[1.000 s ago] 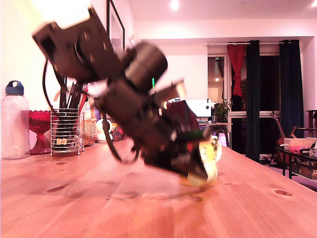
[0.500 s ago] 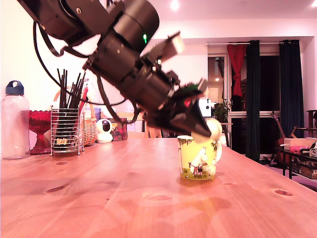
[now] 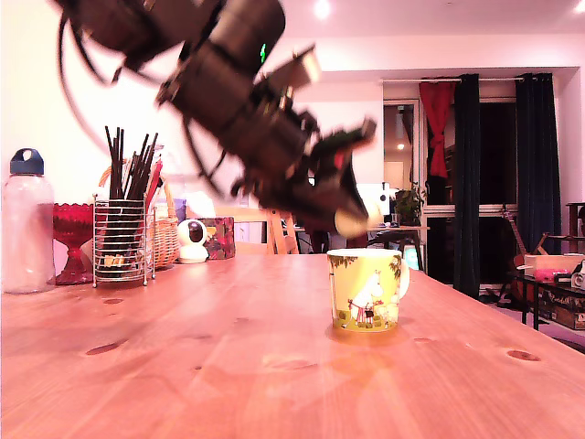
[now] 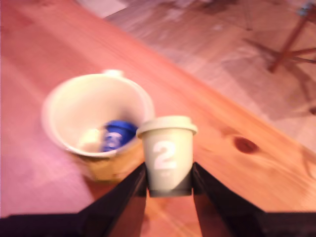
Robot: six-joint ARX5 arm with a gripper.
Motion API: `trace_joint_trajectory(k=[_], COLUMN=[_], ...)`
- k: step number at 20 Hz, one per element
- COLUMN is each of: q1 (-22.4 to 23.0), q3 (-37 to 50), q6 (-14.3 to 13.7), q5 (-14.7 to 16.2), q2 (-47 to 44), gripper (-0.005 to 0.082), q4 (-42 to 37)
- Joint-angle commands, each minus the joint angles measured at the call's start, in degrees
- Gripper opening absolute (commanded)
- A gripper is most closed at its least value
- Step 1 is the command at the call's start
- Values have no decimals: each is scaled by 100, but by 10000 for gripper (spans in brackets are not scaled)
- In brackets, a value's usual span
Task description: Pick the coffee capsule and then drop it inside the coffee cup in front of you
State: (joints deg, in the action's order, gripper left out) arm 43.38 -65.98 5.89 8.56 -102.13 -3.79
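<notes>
Since half a second earlier the arm has lifted slightly, blurred. Its end effector (image 4: 168,183) is clamped on the cream coffee capsule (image 4: 167,153), held upright just above and beside the coffee cup (image 3: 366,290) rim; the cup's open mouth lies slightly ahead on the worktop (image 3: 228,366).

Blurred black arm (image 3: 228,101), looping cables, green light, seemingly tapered black jaws.

My gripper (image 3: 355,218) hangs tilted above the coffee cup (image 3: 366,290), blurred, with the pale coffee capsule (image 3: 350,220) at its tip just over the rim. The cup stands upright on the wooden table (image 3: 183,366), handle toward the exterior view's right.
</notes>
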Motion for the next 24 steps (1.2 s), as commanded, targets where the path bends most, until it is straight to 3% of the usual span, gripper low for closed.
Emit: trace_joint_trajectory(k=[1,14,24], q1=[11,-214,-219], q3=[-249,-2052,-3102], q6=[33,120,61], q5=[-31,-2,-4], q2=[35,-859,-1707], gripper=[178,178,178], q4=[155,2323,3329])
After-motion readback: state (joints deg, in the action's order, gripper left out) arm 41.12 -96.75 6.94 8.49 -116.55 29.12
